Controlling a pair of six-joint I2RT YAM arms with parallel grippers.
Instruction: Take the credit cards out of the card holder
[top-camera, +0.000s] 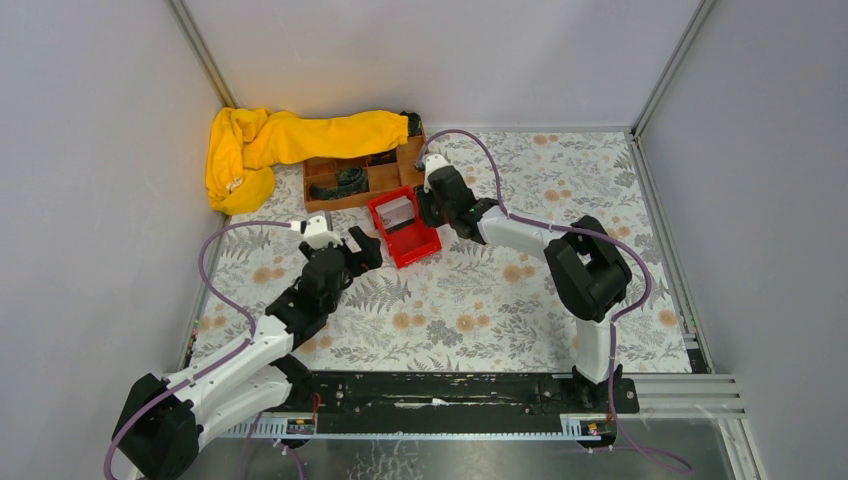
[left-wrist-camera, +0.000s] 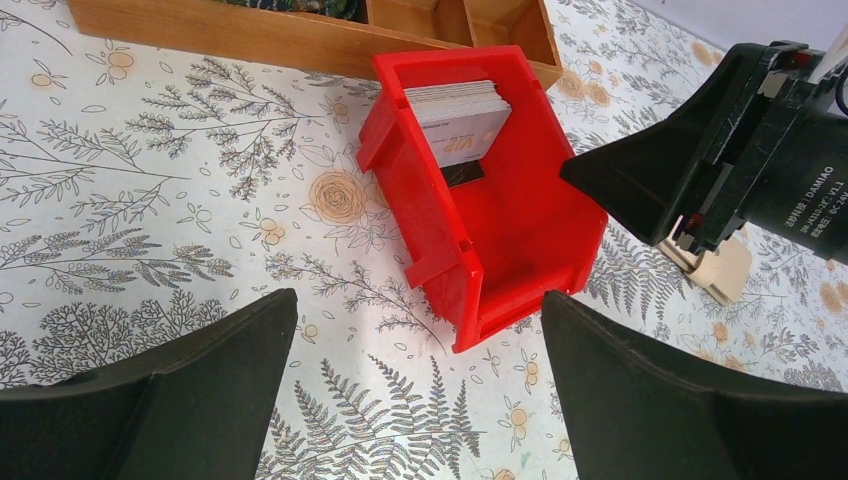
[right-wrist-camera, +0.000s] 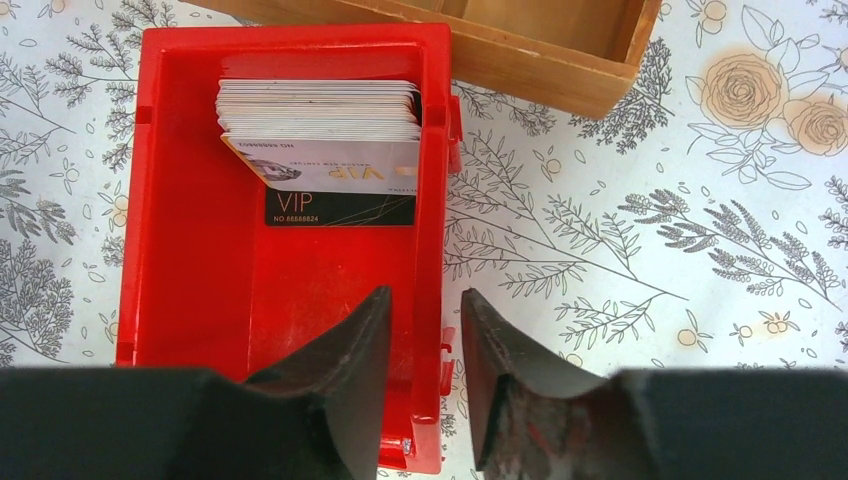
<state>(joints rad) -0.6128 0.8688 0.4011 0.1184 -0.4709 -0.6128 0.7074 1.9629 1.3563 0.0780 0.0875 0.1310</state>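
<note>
Left hand (left-wrist-camera: 418, 300) spread wide; right hand (right-wrist-camera: 425, 300) slightly parted.

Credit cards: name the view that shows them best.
Right wrist: the credit cards lie close below it, stacked at the far end of the red bin, two faces fanned out with print legible. Left wrist shows them smaller and slanted; top external, only a pale patch.

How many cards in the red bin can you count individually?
2 show faces: a whitish card and a black VIP card, both against a tight stack at the red bin's far end. The stack holds more, too thin to count.
</note>
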